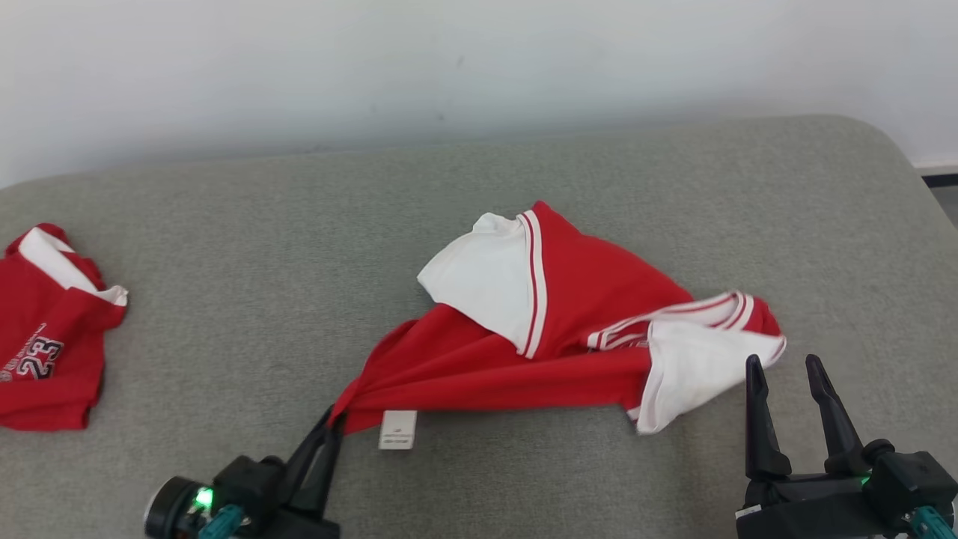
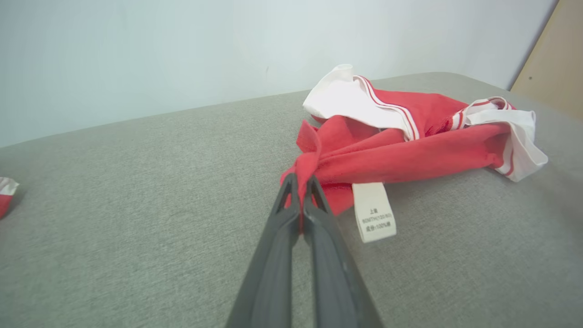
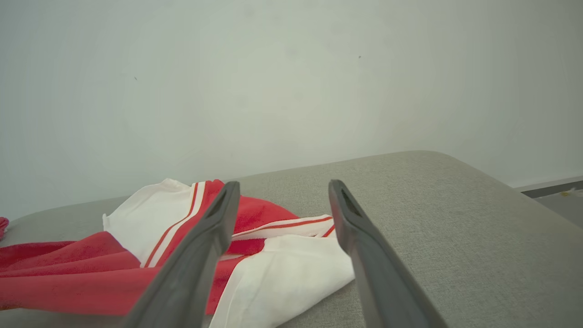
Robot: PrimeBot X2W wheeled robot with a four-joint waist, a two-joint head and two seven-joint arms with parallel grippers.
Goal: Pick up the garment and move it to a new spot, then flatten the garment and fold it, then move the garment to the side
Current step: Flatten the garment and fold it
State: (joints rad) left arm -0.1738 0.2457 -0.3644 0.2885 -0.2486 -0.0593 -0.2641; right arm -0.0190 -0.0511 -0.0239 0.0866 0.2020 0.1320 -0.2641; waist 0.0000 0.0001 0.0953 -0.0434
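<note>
Where left gripper (image 1: 334, 421) pinches shut on red hem corner of garment (image 1: 599, 314), cloth bunches to rope at tips, rest sprawled ahead and rightward on grey cushion (image 1: 224, 247). Right gripper (image 1: 783, 367) spread, empty, white flap (image 1: 696, 367) just beyond its tips. Judged light, soft, limp (will sag, twist); second hold best at white flap's edge. Left wrist view shows print on care label (image 2: 374, 212) beside pinch; head view adds second red garment (image 1: 45, 352) well left of left gripper.

The garment (image 1: 591, 299), red with white sleeves and striped trim, lies rumpled and stretched sideways. Its bunched corner is pinched at the left gripper's (image 1: 334, 421) tips, with its white tag (image 1: 397, 430) just beside them. One sleeve lies just ahead of the right gripper (image 1: 787, 367).
</note>
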